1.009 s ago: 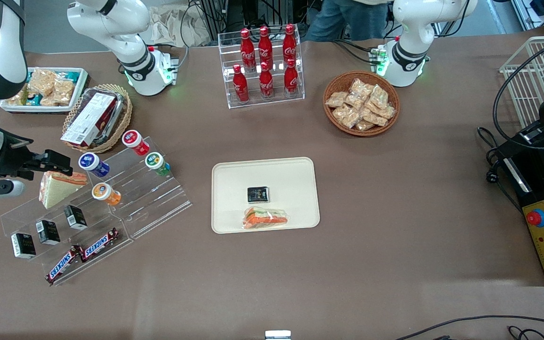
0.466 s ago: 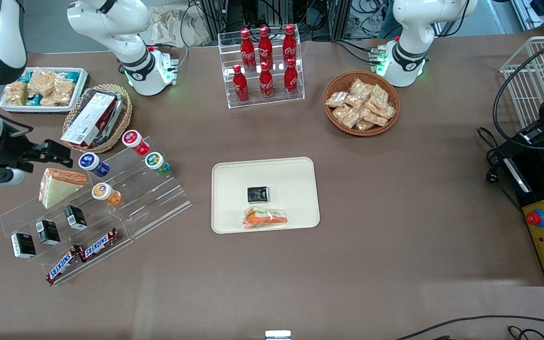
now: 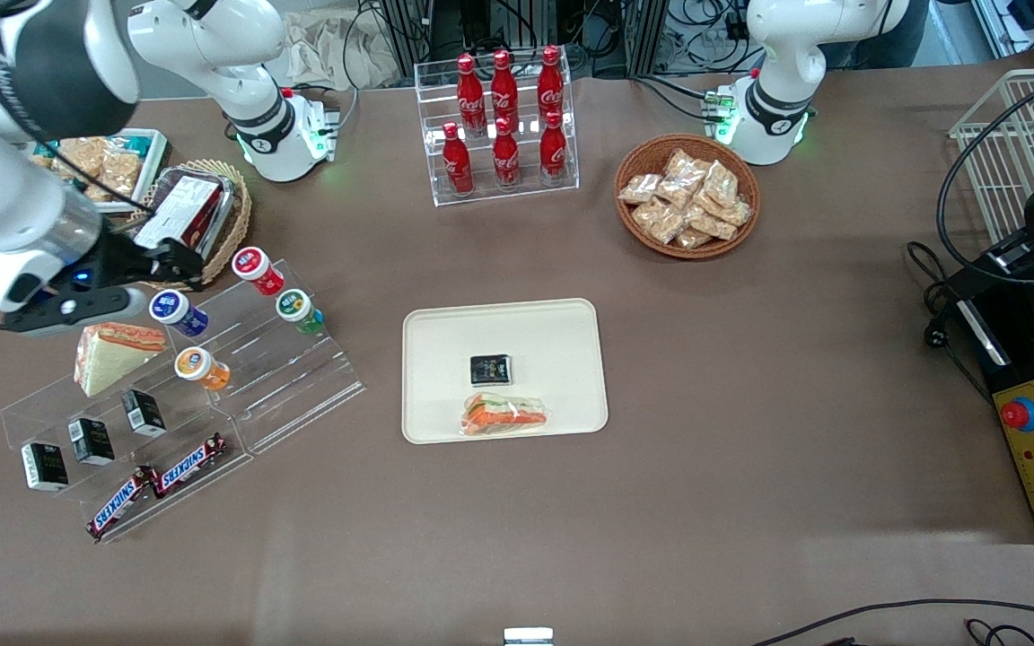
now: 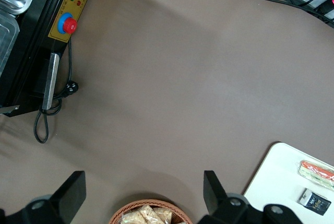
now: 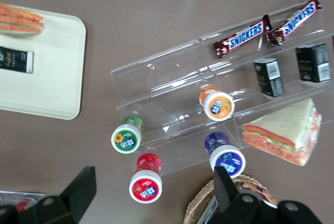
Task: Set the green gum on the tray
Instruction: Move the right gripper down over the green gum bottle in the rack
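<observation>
The cream tray (image 3: 504,371) lies flat on the brown table (image 3: 750,404), with bare tabletop all round its low rim. A small black packet (image 3: 490,369) and a wrapped sandwich (image 3: 505,414) sit on the half of the tray nearer the front camera; the farther half is bare. Between the tray and the clear acrylic step rack (image 3: 185,386) runs an open strip of table.

The green gum (image 3: 299,310) lies tilted on an upper step of that rack, at the rack's edge closest to the tray. The red gum bottle (image 3: 257,269) is just beside it, one step up; the blue gum bottle (image 3: 178,312) and the orange gum bottle (image 3: 202,368) lie along the steps toward the working arm's end.

The gripper (image 3: 178,266) hangs above the rack's top edge, close by a wicker basket holding a boxed snack (image 3: 183,222), near the blue and red bottles. Its two fingers stand spread wide with nothing between them; in the wrist view the dark fingers (image 5: 79,191) frame the red bottle's lid. The green gum sits apart from the gripper, toward the tray, untouched.
</observation>
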`<control>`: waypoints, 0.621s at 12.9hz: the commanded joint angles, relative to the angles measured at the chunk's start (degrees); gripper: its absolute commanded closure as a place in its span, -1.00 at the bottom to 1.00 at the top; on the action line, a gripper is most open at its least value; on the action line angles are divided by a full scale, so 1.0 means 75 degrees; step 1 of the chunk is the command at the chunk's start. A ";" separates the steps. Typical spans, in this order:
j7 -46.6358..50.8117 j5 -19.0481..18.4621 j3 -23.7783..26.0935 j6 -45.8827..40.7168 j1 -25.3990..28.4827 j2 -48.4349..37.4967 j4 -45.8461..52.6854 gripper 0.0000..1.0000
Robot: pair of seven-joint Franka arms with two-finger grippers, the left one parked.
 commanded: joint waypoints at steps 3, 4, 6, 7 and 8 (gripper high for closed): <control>-0.0124 -0.0027 0.0436 0.0807 -0.0044 -0.0450 -0.1445 -0.99; -0.0113 -0.0027 0.0577 0.1029 -0.0056 -0.0450 -0.1622 -0.99; -0.0113 -0.0027 0.0788 0.1346 -0.0068 -0.0438 -0.1880 -0.99; -0.0124 -0.0027 0.0882 0.1510 -0.0068 -0.0438 -0.1997 -0.99; -0.0124 -0.0027 0.0894 0.1663 -0.0056 -0.0438 -0.2172 -0.99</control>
